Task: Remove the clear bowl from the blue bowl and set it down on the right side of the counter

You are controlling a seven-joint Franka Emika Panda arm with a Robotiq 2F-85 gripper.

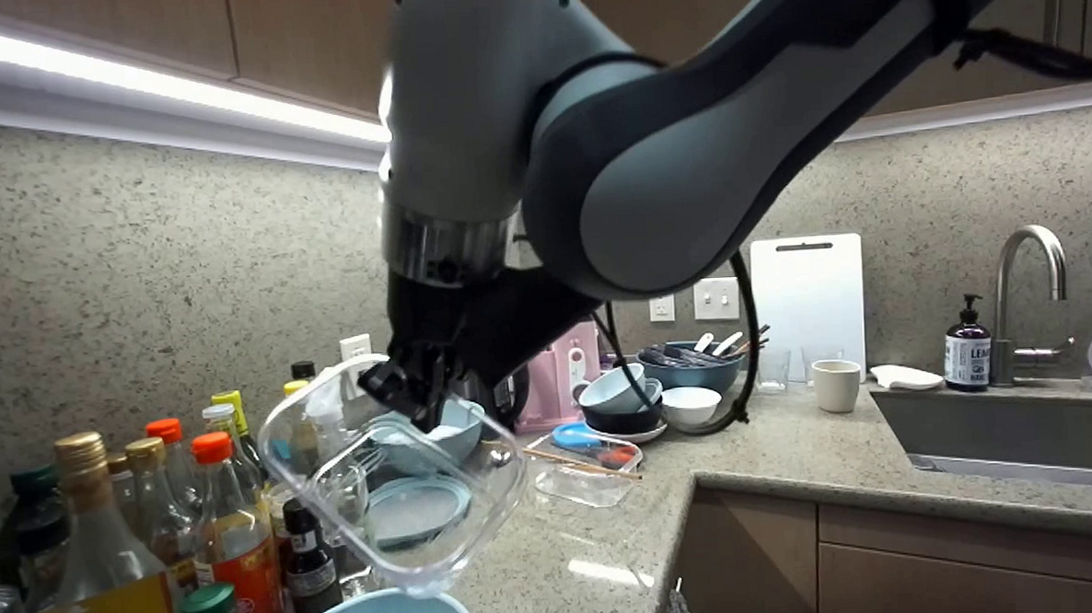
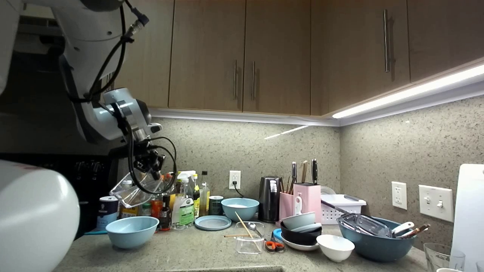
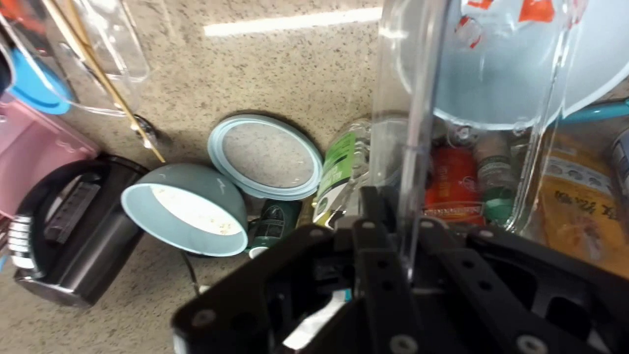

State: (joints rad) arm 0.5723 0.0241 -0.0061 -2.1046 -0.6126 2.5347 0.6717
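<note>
The clear bowl (image 1: pixel 446 541) is see-through with a wide, rounded-square rim. It hangs tilted in my gripper (image 1: pixel 429 408). In an exterior view the clear bowl (image 2: pixel 130 192) is above the blue bowl (image 2: pixel 132 233), with a gap between them. My gripper (image 2: pixel 154 173) is shut on the clear bowl's wall. In the wrist view the wall of the clear bowl (image 3: pixel 420 123) runs up between the fingers of my gripper (image 3: pixel 388 206). The blue bowl (image 3: pixel 597 93) is glossy pale blue and stands on the speckled counter (image 2: pixel 181 251), partly seen through the clear bowl.
Bottles (image 1: pixel 232 514) line the wall beside the clear bowl. A smaller-looking pale-blue bowl (image 2: pixel 240 209), a round lid (image 2: pixel 213 223), and a kettle (image 2: pixel 269 200) stand behind. A shallow clear dish (image 2: pixel 248 245) with chopsticks, scissors (image 2: pixel 274 246) and stacked bowls (image 2: pixel 302 236) are further along.
</note>
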